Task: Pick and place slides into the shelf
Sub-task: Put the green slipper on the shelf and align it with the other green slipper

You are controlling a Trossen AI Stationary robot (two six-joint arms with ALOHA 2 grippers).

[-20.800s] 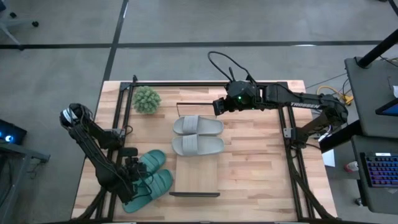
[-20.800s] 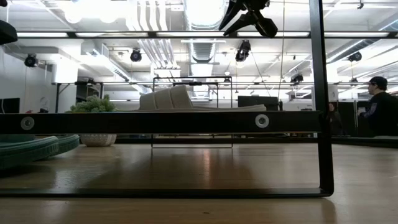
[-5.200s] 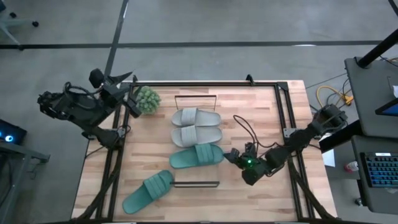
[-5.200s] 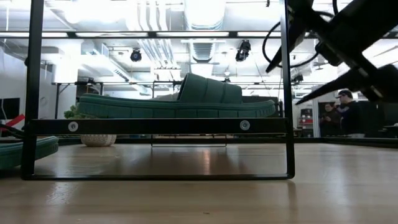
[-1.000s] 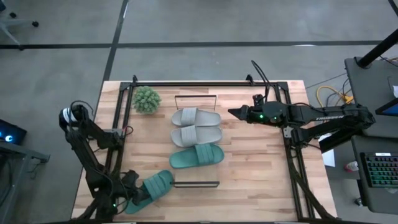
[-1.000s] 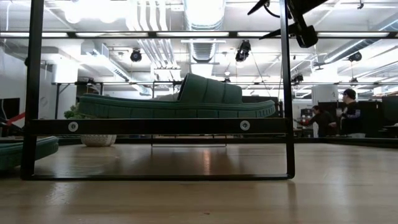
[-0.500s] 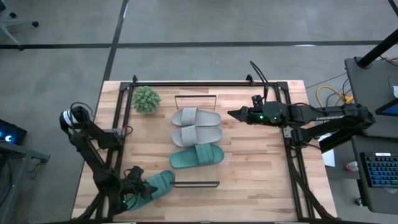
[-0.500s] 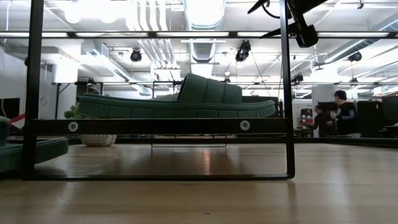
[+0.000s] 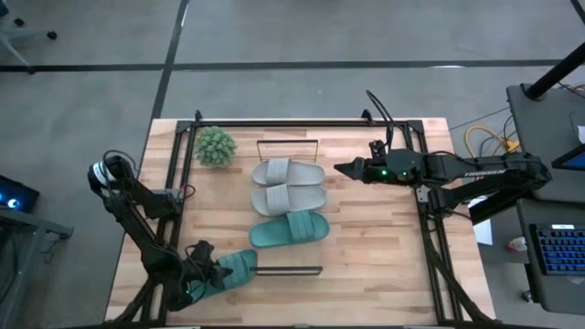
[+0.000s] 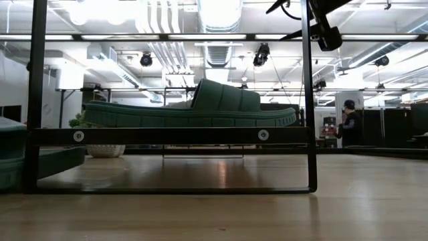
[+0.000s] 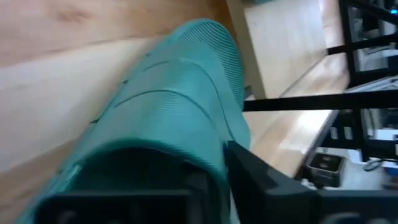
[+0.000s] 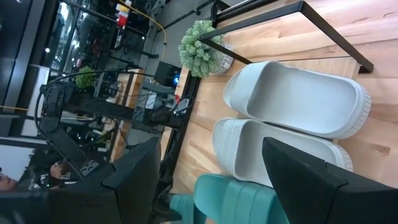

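The shelf (image 9: 289,249) is a light plank between black end frames. Two grey slides (image 9: 289,172) (image 9: 289,199) and one teal slide (image 9: 289,230) lie flat on it. The teal one also shows in the low view (image 10: 190,110). A second teal slide (image 9: 236,267) is on the table near the shelf's near-left corner, with my left gripper (image 9: 206,271) shut on it. My right gripper (image 9: 340,168) hovers open to the right of the grey slides, with nothing between its fingers (image 12: 211,155). My left gripper has the teal slide's near-left part, by the strap (image 11: 168,118). It comes slanting down from the table's near-left. One finger (image 11: 261,180) lies along the slide's side; the rest of the contact is hidden by the gripper. In the low view the slide (image 10: 40,157) sits tilted, its held end higher.
A small potted plant (image 9: 215,146) stands at the far left of the table. Black frame bars (image 9: 174,201) run along the table's left, right and far sides. Bare wood lies right of the shelf. A person (image 10: 349,124) stands in the room behind.
My left gripper has moved toward the table's right and near side, over the near teal slide's heel end, and taken hold of it. In the low view the slide's held end now stands higher than before. The right arm has moved, and its gripper has opened.
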